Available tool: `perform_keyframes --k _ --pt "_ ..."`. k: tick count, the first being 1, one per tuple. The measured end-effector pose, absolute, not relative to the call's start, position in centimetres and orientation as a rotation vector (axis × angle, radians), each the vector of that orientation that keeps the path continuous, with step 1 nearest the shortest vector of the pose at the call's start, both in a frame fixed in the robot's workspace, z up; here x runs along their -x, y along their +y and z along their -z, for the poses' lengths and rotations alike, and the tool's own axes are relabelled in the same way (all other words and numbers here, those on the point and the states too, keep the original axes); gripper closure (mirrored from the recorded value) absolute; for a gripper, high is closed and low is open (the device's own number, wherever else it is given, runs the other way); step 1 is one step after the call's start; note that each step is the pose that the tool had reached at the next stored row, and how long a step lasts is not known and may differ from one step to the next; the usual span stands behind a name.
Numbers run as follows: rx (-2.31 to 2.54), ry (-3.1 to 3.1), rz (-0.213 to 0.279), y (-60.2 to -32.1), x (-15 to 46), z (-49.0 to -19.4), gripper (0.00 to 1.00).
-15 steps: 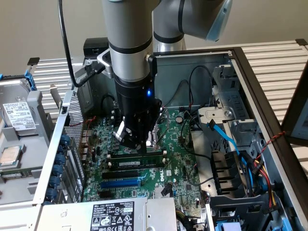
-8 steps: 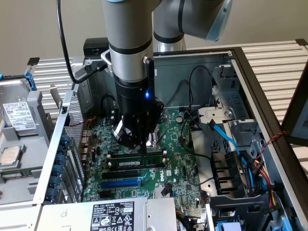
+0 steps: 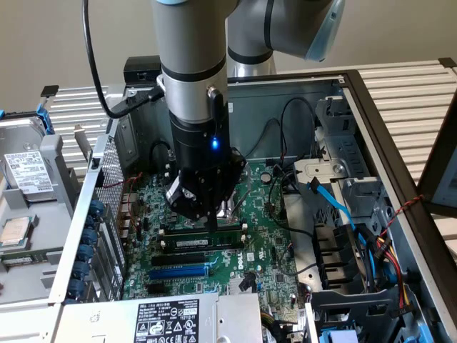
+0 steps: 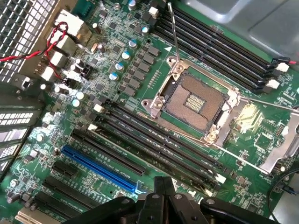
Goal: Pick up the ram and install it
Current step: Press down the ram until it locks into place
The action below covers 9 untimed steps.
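The ram (image 3: 194, 243) is a thin green stick with a small white label. It lies along one of the long black memory slots (image 3: 200, 231) on the motherboard inside the open computer case. My gripper (image 3: 213, 223) hangs straight down over these slots, its tips just above the slot beside the ram, and it is shut with nothing between its fingers. In the wrist view the shut gripper (image 4: 161, 183) points at the bank of black slots (image 4: 154, 144) beside the processor socket; I cannot tell the ram from the slots there.
An open processor socket (image 4: 196, 100) with its raised metal lever sits behind the slots. A blue expansion slot (image 3: 178, 272) lies in front of them. Blue and black cables (image 3: 335, 204) and a drive cage crowd the exterior view's right. A hard drive (image 3: 25, 171) rests outside the case at the left.
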State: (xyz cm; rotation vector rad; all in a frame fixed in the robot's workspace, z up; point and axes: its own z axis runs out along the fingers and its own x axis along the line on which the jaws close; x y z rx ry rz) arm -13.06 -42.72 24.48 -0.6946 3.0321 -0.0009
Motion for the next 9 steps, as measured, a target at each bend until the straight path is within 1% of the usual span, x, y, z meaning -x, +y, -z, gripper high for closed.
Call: perform_keyframes --k 9 --pt "0.454 3.078 0.005 -42.73 13.06 -24.41 0.90"
